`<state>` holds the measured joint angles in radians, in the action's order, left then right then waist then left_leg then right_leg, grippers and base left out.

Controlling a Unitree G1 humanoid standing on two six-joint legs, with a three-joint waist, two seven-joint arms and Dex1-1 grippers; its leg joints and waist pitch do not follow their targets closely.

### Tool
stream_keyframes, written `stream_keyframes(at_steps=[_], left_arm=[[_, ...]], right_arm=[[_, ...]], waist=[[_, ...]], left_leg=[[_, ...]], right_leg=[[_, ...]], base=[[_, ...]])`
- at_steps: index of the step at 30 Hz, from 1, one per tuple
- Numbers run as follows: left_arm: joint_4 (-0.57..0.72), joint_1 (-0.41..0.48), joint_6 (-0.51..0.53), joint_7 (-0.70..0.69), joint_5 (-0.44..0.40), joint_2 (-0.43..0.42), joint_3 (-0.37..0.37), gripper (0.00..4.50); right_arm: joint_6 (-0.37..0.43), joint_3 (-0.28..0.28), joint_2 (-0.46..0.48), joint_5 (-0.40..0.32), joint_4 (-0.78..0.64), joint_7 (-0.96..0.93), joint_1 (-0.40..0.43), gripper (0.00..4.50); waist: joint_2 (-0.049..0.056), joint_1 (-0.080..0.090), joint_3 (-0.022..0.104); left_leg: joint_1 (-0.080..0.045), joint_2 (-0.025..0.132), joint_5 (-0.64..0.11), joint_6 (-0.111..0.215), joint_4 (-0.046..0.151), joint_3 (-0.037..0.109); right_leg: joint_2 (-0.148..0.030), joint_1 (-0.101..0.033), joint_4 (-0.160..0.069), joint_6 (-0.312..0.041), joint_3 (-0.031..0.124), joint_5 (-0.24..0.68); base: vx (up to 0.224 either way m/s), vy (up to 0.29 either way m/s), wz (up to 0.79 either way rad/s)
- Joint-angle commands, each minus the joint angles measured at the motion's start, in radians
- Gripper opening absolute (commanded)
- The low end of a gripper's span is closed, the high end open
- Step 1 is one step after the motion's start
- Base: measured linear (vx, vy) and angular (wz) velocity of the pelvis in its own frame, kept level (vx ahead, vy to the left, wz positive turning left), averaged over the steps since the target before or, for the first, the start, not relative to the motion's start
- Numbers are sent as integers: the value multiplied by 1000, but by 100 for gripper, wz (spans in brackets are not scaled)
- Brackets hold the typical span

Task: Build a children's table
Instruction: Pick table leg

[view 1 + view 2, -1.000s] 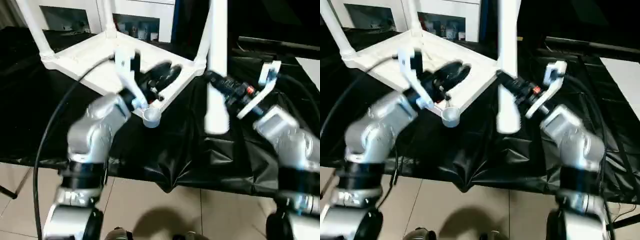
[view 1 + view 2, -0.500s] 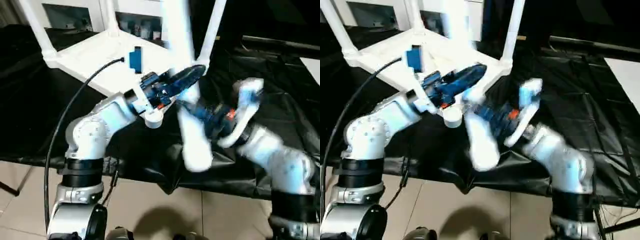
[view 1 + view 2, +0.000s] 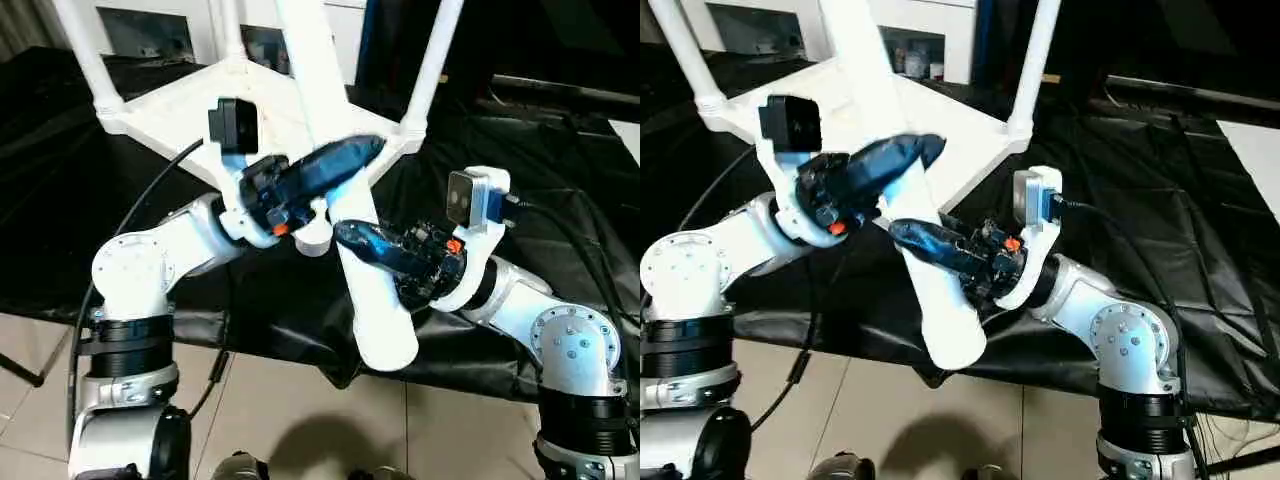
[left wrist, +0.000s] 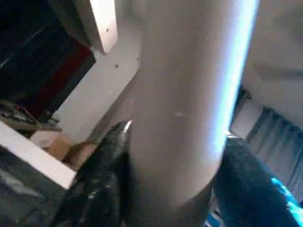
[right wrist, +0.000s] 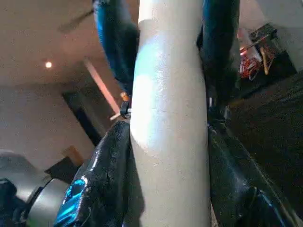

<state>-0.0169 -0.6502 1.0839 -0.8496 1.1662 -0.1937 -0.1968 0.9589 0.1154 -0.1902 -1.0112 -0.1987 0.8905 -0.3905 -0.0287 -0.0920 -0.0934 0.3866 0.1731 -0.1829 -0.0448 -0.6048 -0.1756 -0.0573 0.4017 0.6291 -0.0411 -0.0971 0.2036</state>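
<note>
The upturned tabletop (image 3: 200, 110) lies on the black-draped surface (image 3: 60, 200), ribbed side up, and serves as the reference here. Three legs already stand in its corner sockets: one at the far left corner (image 3: 85, 55), one at the back corner (image 3: 228, 30), one at the right corner (image 3: 435, 60). The empty socket (image 3: 312, 236) sits at the tabletop's near corner, toward the robot.

The left claw (image 3: 335, 160) reaches in over that near corner and is closed around the fourth leg (image 3: 345, 230) partway up its shaft; the left wrist view shows the tube pressed between its black fingers (image 4: 102, 184). Just below and right of the near corner, the right claw (image 3: 375, 245) also clamps this leg, lower down, its fingers (image 5: 106, 179) on either side of the tube. The leg slants steeply, its upper part crossing over the tabletop and its flared end (image 3: 385, 345) hanging past the surface's front edge, off the socket.

The step in hand seems to be fitting the last leg. The next move likely calls for swinging the leg upright, bringing the proper end over the near socket, and pressing it straight down.

That socket holds nothing; the other three each hold a leg.
</note>
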Motion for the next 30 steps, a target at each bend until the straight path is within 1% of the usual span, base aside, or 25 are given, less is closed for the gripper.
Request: stream_keyframes(at_steps=[1,2,7,18,19,20,21,22,23,24,25,26,27,28,29,30], left_arm=[[59,-5,39,-43,25,0,47,227],[53,-7,39,-37,25,1,45,207],[42,-12,46,-20,40,-4,40,192],[50,1,57,-12,40,-15,45,191],[52,3,50,-6,29,-16,48,191],[53,4,39,3,17,-14,49,191],[52,3,22,15,-1,-13,50,191],[52,3,22,15,-1,-13,50,191],[54,1,-9,31,-36,-12,56,190],[54,1,-9,31,-36,-12,56,190],[58,-2,-57,52,-99,-19,75,188],[58,-2,-57,52,-99,-19,75,187],[62,-5,-112,80,-176,-26,103,187],[68,-7,-170,107,-257,-35,136,186],[75,-9,-244,145,-352,-40,176,186],[80,-10,-290,169,-410,-42,201,186]], right_arm=[[-12,39,-24,18,23,-40,9,180],[-13,38,-25,19,24,-40,8,180],[-20,34,-30,16,27,-49,4,179],[-48,21,-37,37,33,-56,-1,179],[-50,19,-38,39,34,-57,-2,214],[-57,17,-37,49,35,-67,-4,235],[-69,13,-36,70,39,-85,-9,249],[-69,13,-36,70,39,-85,-9,256],[-93,3,-38,105,39,-102,-14,269],[-93,3,-38,105,39,-102,-14,269],[-149,-19,-39,188,40,-150,-30,284],[-149,-19,-39,188,40,-150,-30,293],[-196,-35,-40,254,41,-189,-46,296],[-231,-50,-40,312,41,-234,-64,297],[-262,-79,-45,379,39,-279,-82,297],[-276,-98,-48,416,38,-303,-93,297]], waist=[[6,-4,81],[5,-4,82],[5,-5,82],[6,-6,85],[7,-6,84],[7,-6,85],[8,-7,84],[7,-5,84],[8,-6,83],[8,-5,84],[10,-7,82],[7,-2,82],[7,0,81],[7,-1,79],[8,1,77],[9,3,78]], left_leg=[[-15,60,-56,18,66,22],[-16,60,-56,16,66,22],[-14,58,-58,13,65,22],[-15,59,-47,16,64,22],[-14,59,-48,16,64,22],[-14,58,-47,15,63,22],[-14,59,-50,13,63,23],[-15,59,-52,8,64,22],[-15,59,-51,6,65,23],[-15,59,-50,3,65,23],[-15,61,-51,-1,66,25],[-16,57,-53,-6,66,23],[-16,59,-54,-12,67,24],[-16,59,-54,-12,68,25],[-17,61,-55,-20,70,28],[-19,59,-63,-23,69,26]], right_leg=[[-99,-67,-83,-144,71,136],[-99,-67,-83,-144,71,137],[-99,-68,-83,-141,71,146],[-98,-68,-79,-151,71,113],[-99,-69,-79,-152,71,115],[-99,-69,-78,-153,71,112],[-99,-68,-80,-150,71,116],[-99,-68,-81,-147,71,124],[-99,-68,-81,-143,71,127],[-98,-67,-80,-140,71,128],[-99,-66,-82,-132,71,131],[-97,-67,-82,-126,72,133],[-95,-65,-82,-116,72,141],[-96,-66,-84,-109,72,144],[-94,-63,-85,-97,73,147],[-95,-65,-84,-92,74,152]], base=[[0,0,0],[0,0,0],[0,0,0],[0,0,0],[0,0,0],[0,0,0],[0,0,0],[0,0,0],[0,0,0],[0,0,0],[0,0,0],[0,0,0],[0,0,0],[0,0,0],[0,0,0],[0,0,0]])
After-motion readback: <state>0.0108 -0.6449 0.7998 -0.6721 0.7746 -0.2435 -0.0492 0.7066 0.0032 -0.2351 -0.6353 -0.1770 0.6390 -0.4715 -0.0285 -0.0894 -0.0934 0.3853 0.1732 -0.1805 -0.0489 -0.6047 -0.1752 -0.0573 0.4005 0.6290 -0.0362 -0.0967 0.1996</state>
